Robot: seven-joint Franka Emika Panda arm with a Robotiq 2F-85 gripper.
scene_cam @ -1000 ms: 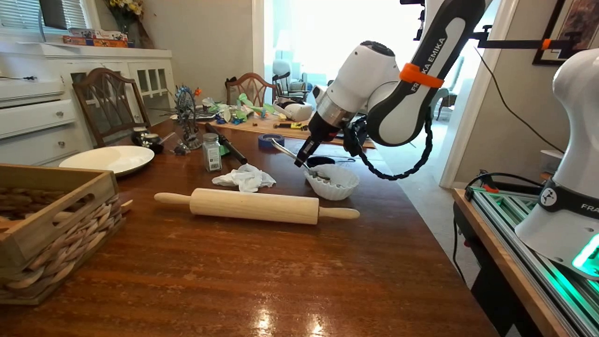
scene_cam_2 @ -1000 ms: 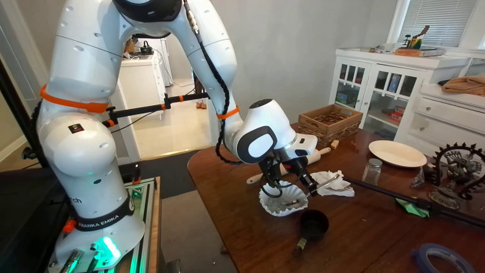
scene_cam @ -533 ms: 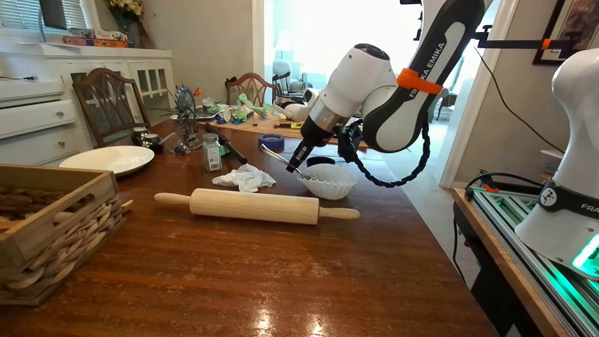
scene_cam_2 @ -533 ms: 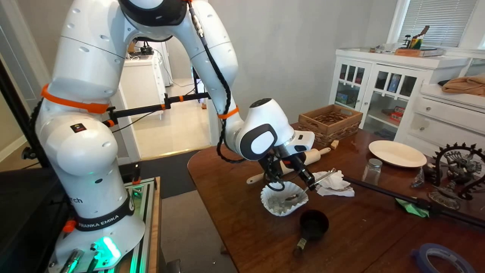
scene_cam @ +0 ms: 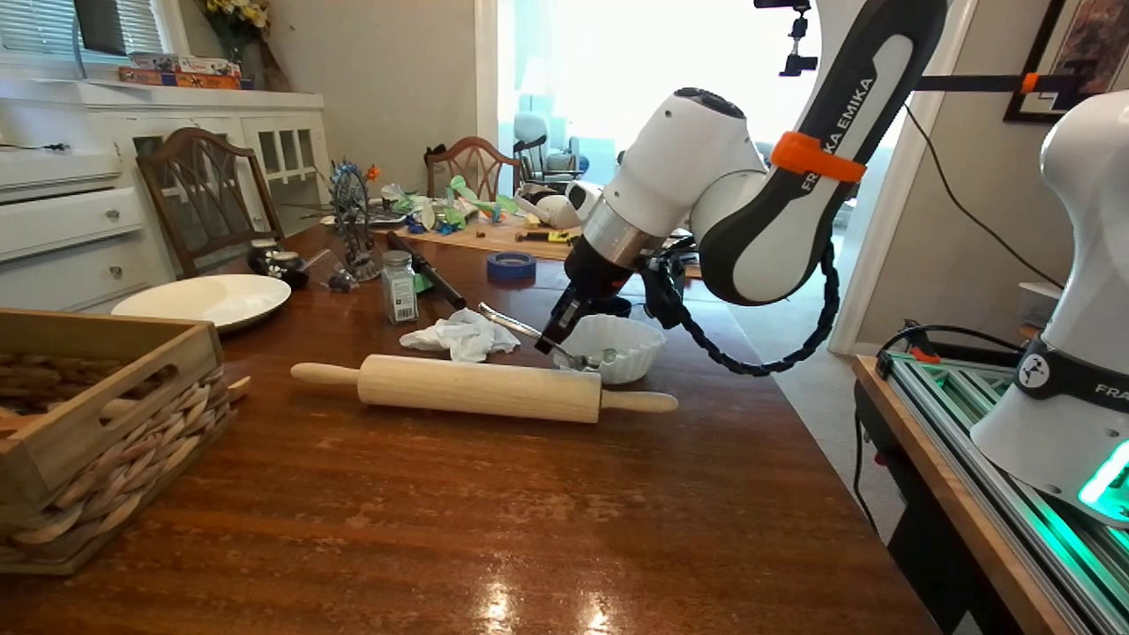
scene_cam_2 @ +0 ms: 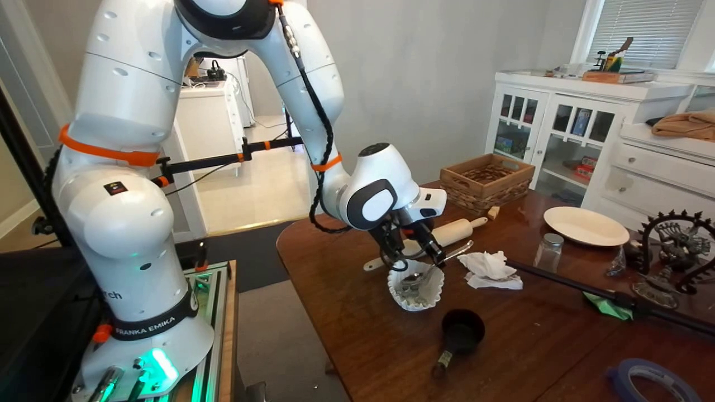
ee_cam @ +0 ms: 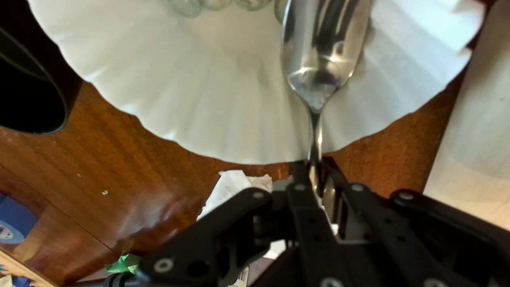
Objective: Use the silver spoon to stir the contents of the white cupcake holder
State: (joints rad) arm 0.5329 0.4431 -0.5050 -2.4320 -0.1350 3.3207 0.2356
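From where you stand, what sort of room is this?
Probably a dining room in a home: there's a glossy wooden table, a wooden chair and a white glass-doored cabinet.

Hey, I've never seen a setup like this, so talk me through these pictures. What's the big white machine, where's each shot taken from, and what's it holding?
The machine is a robot arm with a black gripper at its end, a bit like a two-fingered hand. Two shots look in from outside the robot, from different places; the close-up is the view from its wrist.

The gripper is closed on the handle of a silver spoon. The spoon's bowl is inside the white cupcake holder, a fluted cup with some clear rounded pieces in it.

Also on the wooden table are a rolling pin, crumpled white paper, a small dark cup, a jar, a white plate, blue tape and a woven basket. Some smaller clutter at the far end is hard to make out.
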